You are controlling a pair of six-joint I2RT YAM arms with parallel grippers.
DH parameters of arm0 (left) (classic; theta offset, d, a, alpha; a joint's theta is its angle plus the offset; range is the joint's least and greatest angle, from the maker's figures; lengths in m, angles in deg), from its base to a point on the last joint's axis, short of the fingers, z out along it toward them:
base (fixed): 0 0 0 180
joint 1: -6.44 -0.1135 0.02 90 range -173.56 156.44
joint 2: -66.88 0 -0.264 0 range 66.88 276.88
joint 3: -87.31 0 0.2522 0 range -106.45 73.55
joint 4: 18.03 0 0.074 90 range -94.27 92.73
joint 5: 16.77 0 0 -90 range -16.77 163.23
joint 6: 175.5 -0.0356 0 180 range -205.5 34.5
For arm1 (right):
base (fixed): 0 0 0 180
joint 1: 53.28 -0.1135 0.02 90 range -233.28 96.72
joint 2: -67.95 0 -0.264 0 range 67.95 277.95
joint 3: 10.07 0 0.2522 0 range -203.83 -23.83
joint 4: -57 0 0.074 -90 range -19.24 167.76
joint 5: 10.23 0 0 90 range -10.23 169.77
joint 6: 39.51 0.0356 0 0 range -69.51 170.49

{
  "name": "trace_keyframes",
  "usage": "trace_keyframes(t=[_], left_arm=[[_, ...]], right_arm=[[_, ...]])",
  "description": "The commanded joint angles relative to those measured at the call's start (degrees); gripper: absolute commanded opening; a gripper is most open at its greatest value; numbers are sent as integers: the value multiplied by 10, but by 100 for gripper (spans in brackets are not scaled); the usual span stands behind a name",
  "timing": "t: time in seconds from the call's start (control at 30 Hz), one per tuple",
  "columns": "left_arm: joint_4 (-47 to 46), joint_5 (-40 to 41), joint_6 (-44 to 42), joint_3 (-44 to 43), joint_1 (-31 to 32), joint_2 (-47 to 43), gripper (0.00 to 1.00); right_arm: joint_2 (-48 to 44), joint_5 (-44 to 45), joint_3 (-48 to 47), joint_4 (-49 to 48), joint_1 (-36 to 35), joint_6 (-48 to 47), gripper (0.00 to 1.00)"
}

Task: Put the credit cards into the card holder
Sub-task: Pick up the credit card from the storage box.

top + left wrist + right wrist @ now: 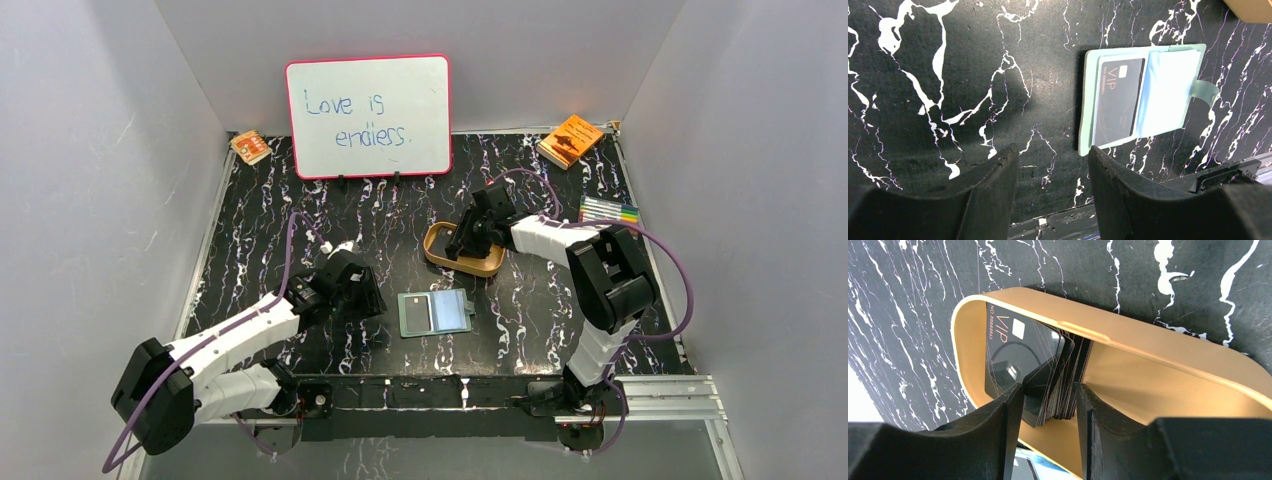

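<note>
The credit cards (1018,347) lie as a fanned dark stack at the left end of the tan oval tray (1158,340), left of centre in the right wrist view; their long axis runs roughly up and down that frame, in line with the fingers; one more card (1118,100) sits already in the left sleeve of the card holder (1168,90), which lies open and flat on the surface, low in the middle of the top view.

The right arm (545,235) is much the nearer to the stack; its jaws straddle the stack's near end at a middling gap, one finger on either side; whether they actually pinch a card I cannot tell.

The left arm (250,325) sits to the left of the holder in the top view, its jaws parted with only bare surface between them; the holder lies up and to the right of them in the left wrist view, near but not touched.
</note>
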State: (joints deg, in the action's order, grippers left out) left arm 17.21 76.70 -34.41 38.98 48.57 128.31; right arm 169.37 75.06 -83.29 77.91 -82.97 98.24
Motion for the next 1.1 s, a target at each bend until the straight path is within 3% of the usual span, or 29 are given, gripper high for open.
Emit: trace_keyframes(t=[0.0,0.4,0.87,1.07], left_arm=[[5,1,2,-3,-1,2,51],[0,-3,5,0,-1,5,51],[-5,-9,6,5,0,7,50],[-4,-8,6,4,-1,8,50]], right_arm=[[-7,10,-6,9,0,-9,49],[-46,6,36,-8,12,-4,41],[-49,-16,41,-26,18,-4,20],[-70,-20,56,-24,19,4,6]])
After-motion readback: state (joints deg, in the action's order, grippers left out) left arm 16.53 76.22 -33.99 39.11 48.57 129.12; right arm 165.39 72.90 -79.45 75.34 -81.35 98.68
